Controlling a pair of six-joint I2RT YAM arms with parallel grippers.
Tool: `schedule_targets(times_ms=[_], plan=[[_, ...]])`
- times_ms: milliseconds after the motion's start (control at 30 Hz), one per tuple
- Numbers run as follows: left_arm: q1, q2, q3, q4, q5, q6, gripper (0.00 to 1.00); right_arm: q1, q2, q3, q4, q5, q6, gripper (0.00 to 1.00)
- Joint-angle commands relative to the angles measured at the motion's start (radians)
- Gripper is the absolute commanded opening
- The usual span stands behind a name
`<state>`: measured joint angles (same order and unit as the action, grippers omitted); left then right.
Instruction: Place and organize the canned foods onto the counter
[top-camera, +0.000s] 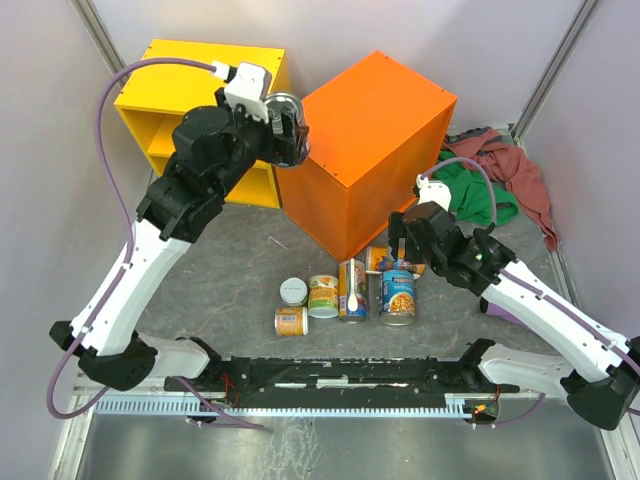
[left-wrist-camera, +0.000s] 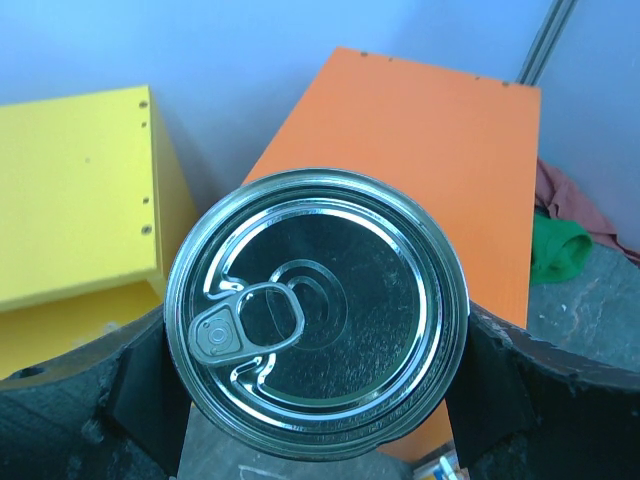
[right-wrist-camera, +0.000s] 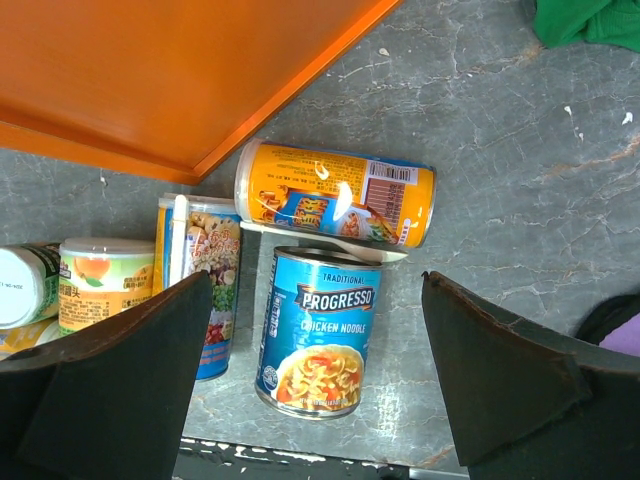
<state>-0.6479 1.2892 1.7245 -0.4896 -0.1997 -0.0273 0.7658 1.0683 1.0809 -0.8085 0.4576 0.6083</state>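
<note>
My left gripper is shut on a can, held in the air at the left upper edge of the orange counter. In the left wrist view the can's silver pull-tab top fills the space between the black fingers, with the counter behind it. My right gripper is open over the cans on the floor. A blue Progresso can lies on its side between and below its fingers. Behind it an orange-yellow can lies on its side. A tall can and shorter cans are to the left.
A yellow open-fronted shelf unit stands left of the counter. A heap of green and red cloth lies at the right by the wall. A black rail runs along the near edge between the arm bases.
</note>
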Motion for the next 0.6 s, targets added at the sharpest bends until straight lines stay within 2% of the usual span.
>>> schedule_targets(times_ms=[0,567], plan=[[-0.006,0.039,0.180,0.164,0.043,0.087,0.03,0.004,-0.012,0.058,0.026,0.028,0.006,0.93],[-0.006,0.443,0.478,0.283,0.016,0.095,0.03,0.002,0.006,0.125,-0.009,0.070,-0.059,0.95]])
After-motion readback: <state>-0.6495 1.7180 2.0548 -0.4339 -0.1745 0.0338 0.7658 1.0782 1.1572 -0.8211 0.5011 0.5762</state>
